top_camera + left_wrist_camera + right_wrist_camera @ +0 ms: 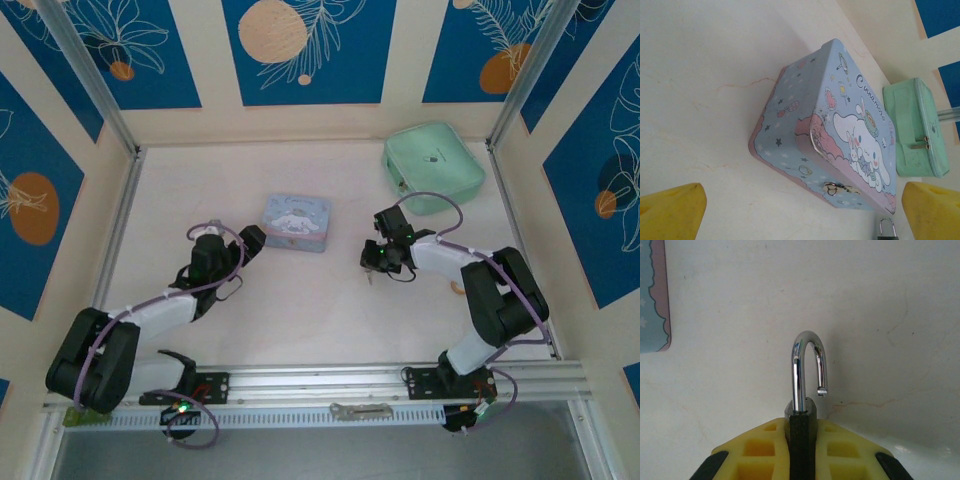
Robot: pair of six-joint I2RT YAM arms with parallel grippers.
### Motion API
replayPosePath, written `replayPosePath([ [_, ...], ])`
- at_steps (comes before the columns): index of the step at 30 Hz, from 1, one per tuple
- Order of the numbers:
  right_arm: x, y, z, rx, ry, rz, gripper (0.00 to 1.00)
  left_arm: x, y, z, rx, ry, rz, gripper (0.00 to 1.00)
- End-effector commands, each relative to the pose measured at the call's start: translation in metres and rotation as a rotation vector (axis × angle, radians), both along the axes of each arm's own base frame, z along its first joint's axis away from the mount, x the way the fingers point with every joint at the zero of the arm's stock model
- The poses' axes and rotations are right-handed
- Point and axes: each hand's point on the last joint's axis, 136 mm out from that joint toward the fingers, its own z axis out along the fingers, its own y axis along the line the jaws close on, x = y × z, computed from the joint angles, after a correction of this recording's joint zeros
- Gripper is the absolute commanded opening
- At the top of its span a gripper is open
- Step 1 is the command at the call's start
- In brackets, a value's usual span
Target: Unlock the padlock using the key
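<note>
Padlock pinched in right jaws, right arm bent low.

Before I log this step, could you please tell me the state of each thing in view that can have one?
Padlock: shackle open, free end out of the body.
Tin: lid shut.
Pouch: looks zipped shut.
Left gripper: open, empty.
Right gripper: shut on the padlock's body.
</note>
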Motion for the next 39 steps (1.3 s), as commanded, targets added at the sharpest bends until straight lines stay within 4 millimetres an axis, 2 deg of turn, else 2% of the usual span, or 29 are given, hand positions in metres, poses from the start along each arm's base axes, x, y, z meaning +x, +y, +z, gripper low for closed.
replayPosePath([
  [1,-0.001,0.005,0.0,0.032,0.002,-0.003,0.17,0.006,-0.001,0.011,-0.03,-0.035,0.002,0.99],
  [6,0.001,0.006,0.007,0.039,-0.022,0.001,0.3,0.005,0.001,0.011,-0.025,-0.038,0.009,1.0],
  [12,0.008,0.002,0.032,0.032,-0.105,0.002,0.45,0.005,0.006,0.014,0.002,-0.052,0.018,0.99],
  [14,0.011,-0.003,0.044,0.02,-0.144,-0.001,0.53,0.007,0.011,0.018,0.019,-0.061,0.028,0.99],
  [18,0.023,-0.025,0.069,-0.029,-0.244,-0.017,0.64,0.01,0.036,0.029,0.076,-0.085,0.075,0.99],
  [24,0.051,-0.085,0.086,-0.173,-0.353,-0.115,0.65,0.016,0.085,0.043,0.223,-0.097,0.161,0.99],
  [30,0.074,-0.14,0.085,-0.321,-0.43,-0.202,0.65,0.022,0.121,0.041,0.405,-0.033,0.17,0.99],
  [36,0.086,-0.156,0.07,-0.454,-0.56,-0.117,0.64,0.032,0.137,0.048,0.612,-0.05,0.141,0.99],
  [39,0.089,-0.158,0.061,-0.43,-0.597,-0.12,0.64,0.035,0.147,0.049,0.704,-0.069,0.157,0.99],
])
